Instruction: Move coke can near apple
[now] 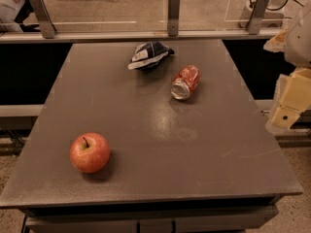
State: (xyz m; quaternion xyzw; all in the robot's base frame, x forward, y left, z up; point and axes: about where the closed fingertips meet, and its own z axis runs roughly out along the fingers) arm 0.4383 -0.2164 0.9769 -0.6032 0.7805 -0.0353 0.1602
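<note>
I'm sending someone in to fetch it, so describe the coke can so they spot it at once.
On the grey table, look at the far half, right of centre, toward the side where the gripper hangs beyond the edge. The coke can lies there on its side. It is red, dented metal with a silver end, unlike the dark snack bag behind it or the round apple at near left.

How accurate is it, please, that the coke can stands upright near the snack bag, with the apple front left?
Not quite: the camera view shows the coke can lying on its side, not upright, near the snack bag, with the apple front left. The pincer is beyond the table's right edge.
</note>
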